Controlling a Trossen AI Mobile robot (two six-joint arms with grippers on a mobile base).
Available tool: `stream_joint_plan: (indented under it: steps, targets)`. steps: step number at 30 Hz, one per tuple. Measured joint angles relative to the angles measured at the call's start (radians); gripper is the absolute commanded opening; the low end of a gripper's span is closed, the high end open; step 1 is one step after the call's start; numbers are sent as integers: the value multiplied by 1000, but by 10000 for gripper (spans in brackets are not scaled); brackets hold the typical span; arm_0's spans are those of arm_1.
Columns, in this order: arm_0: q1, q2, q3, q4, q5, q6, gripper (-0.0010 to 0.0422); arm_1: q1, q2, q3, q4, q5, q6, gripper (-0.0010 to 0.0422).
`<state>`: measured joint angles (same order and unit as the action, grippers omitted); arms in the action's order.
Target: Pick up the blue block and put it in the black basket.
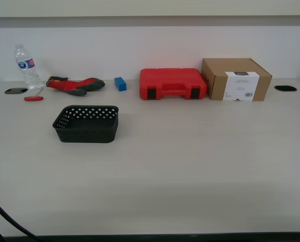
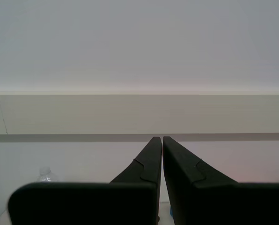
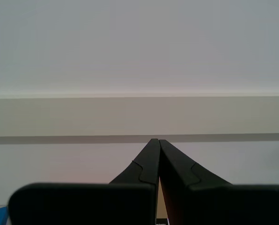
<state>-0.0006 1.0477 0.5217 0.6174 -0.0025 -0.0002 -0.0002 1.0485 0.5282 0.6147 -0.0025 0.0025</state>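
Bare table (image 1: 190, 176) nearest the exterior camera; black basket (image 1: 86, 123) farther back toward the exterior view's left, empty as far as visible. Blue block (image 1: 120, 83) at the back near the wall, just beside the red toolcase (image 1: 172, 83) and near the red-and-grey glove (image 1: 74, 85); well apart from the basket. Water bottle (image 1: 26, 66) and small red-handled tool (image 1: 33, 98) at the exterior view's far left; cardboard box (image 1: 235, 79) beyond the toolcase.

First gripper (image 2: 158, 138): jaws closed to the tips, nothing between them, aimed at the wall. Second gripper (image 3: 155, 140): same condition, closed and empty. Task not yet started.

Risks: long reach to the back edge; contact with toolcase or glove likely if approach drifts sideways. Jaws must be parted before descent, otherwise block gets pushed away. Lightweight basket may slide if struck on release.

Hidden: both arms absent from the exterior view. Block faces away from camera unseen. Dark cable at the exterior view's lower left corner, cut off.
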Motion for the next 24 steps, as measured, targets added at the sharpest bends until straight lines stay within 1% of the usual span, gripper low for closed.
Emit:
stream_joint_plan:
  steps: [2,4,6,7,10,11,14,15,16,18,20,22,24]
  targets:
    - [0,0,0,0,0,0,0,0,9,-1,-4,-63,27,0]
    - [1,0,0,0,0,0,0,1,42,-5,-16,-186,157,0]
    - [1,0,0,0,0,0,0,2,94,-7,-65,-304,267,0]
    - [1,0,0,0,0,0,0,3,128,-8,-97,-340,293,0]
    - [0,0,0,0,0,0,0,9,254,-8,-186,-372,349,0]
    - [0,0,0,0,0,0,0,11,297,-8,-195,-407,380,0]
    - [0,0,0,0,0,0,0,39,425,-5,-191,-615,478,0]
    - [0,0,0,0,0,0,0,56,455,-3,-191,-663,496,0]
    - [0,0,0,0,0,0,0,80,481,-2,-192,-685,499,0]
    - [0,0,0,0,0,0,0,127,510,-1,-189,-686,486,0]
    - [1,0,0,0,0,0,0,176,518,-2,-188,-685,430,0]
    - [0,0,0,0,0,0,0,230,514,-3,-191,-672,347,0]
    - [0,0,0,0,0,0,0,289,502,-3,-193,-624,268,0]
